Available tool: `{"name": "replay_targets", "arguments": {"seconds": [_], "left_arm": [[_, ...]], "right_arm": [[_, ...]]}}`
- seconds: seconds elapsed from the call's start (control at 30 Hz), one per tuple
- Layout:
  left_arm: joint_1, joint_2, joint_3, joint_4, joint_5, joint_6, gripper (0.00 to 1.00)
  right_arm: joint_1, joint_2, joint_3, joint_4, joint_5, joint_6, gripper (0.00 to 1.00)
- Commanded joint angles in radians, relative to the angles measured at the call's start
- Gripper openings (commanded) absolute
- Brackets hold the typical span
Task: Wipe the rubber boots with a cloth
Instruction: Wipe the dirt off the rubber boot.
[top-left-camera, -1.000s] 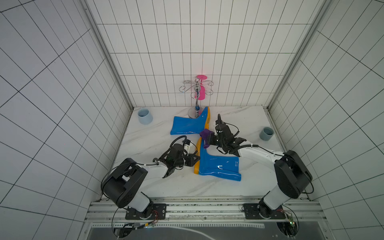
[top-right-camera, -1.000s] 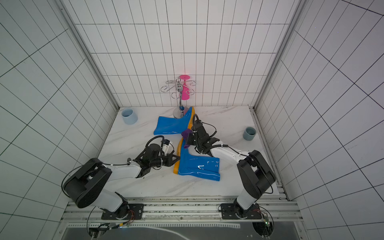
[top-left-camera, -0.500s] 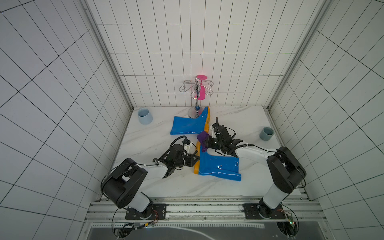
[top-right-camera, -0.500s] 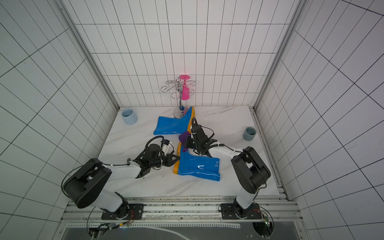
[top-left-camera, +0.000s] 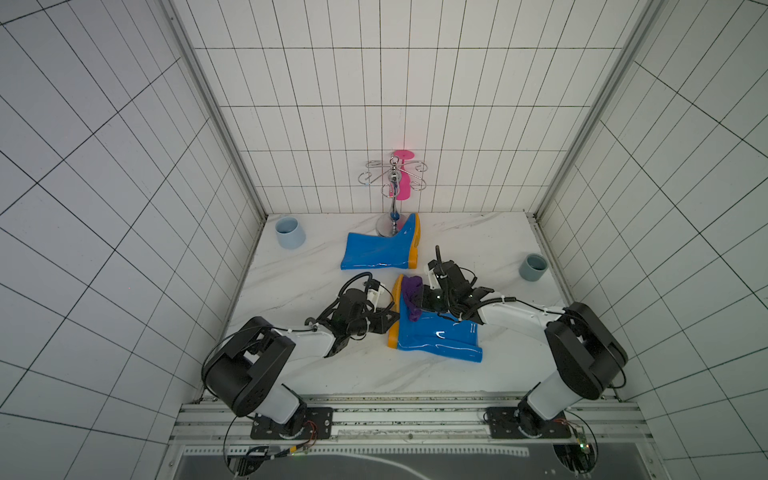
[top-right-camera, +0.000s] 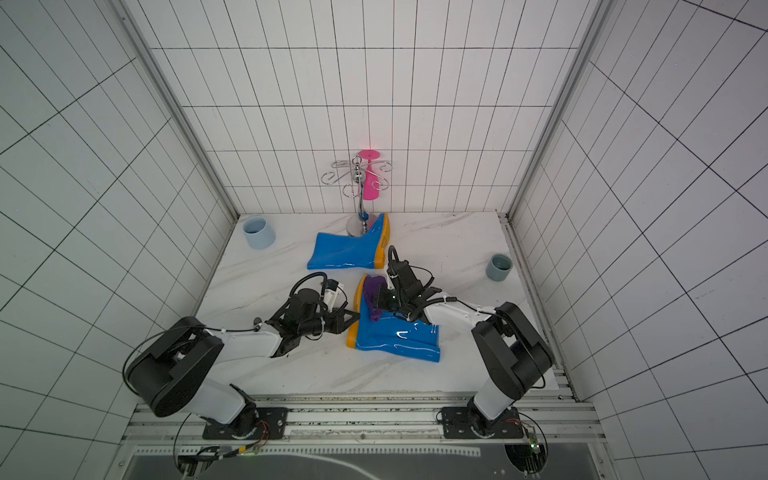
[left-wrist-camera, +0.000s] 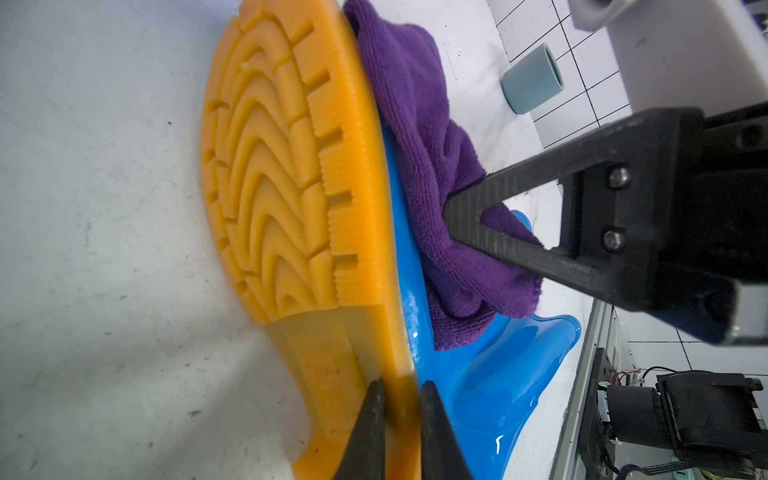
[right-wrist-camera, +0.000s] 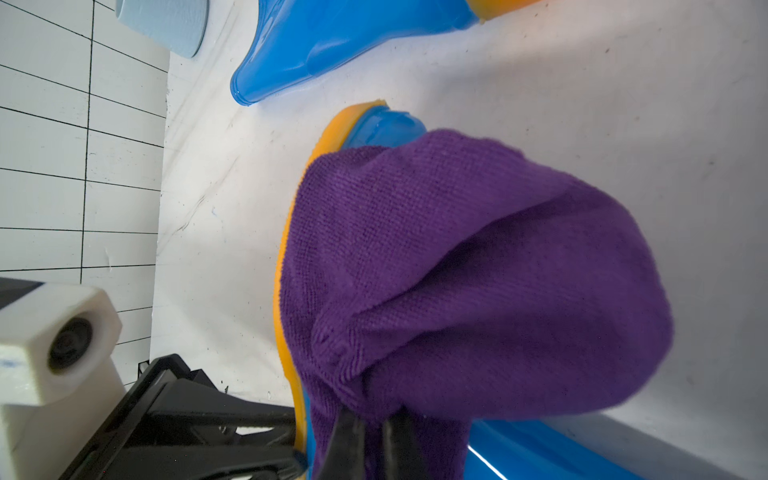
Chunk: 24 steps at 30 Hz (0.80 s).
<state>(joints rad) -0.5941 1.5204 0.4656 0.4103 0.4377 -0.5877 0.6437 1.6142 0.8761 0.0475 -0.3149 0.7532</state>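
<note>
Rubber boots (top-left-camera: 440, 338) glossy blue, soles (left-wrist-camera: 270, 166) orange with wavy tread — cloth (right-wrist-camera: 457, 270) purple, table (top-left-camera: 299, 282) white, grey-veined.

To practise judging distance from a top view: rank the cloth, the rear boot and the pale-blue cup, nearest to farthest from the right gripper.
1. cloth, clamped by the right gripper.
2. rear boot, lying behind it, mid-table.
3. pale-blue cup, back left corner.

Counter (top-left-camera: 316, 266): white marble-look slab. Directly on it:
- far boot (top-left-camera: 374, 253), on its side at far centre, sole facing right, shaft pointing left, toe just beside the chrome stand (top-left-camera: 384, 227) base
- near boot (top-left-camera: 436, 336), on its side mid-counter, sole facing left, shaft pointing right
- light-blue cup (top-left-camera: 289, 232), far left corner, upright
- grey-blue cup (top-left-camera: 532, 268), near the right edge, upright

Both cups well apart from the boots.
</note>
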Motion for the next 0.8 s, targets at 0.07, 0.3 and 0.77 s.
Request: {"name": "replay_targets", "arguments": {"seconds": [0.07,0.3,0.77], "left_arm": [[0.01,0.061,-0.092,-0.288,-0.094,-0.006,0.13],[0.019,0.059,-0.103,-0.268,-0.085,-0.007,0.13],[0.033,0.067,-0.114,-0.243,-0.064,-0.012,0.13]], "right_arm": [[-0.002,0.066,0.039,-0.173,-0.08,-0.058,0.0],[-0.031,0.053,0.049,-0.324,-0.072,-0.101,0.0],[-0.18,-0.082,0.039,-0.624,0.033,-0.215,0.0]]}}
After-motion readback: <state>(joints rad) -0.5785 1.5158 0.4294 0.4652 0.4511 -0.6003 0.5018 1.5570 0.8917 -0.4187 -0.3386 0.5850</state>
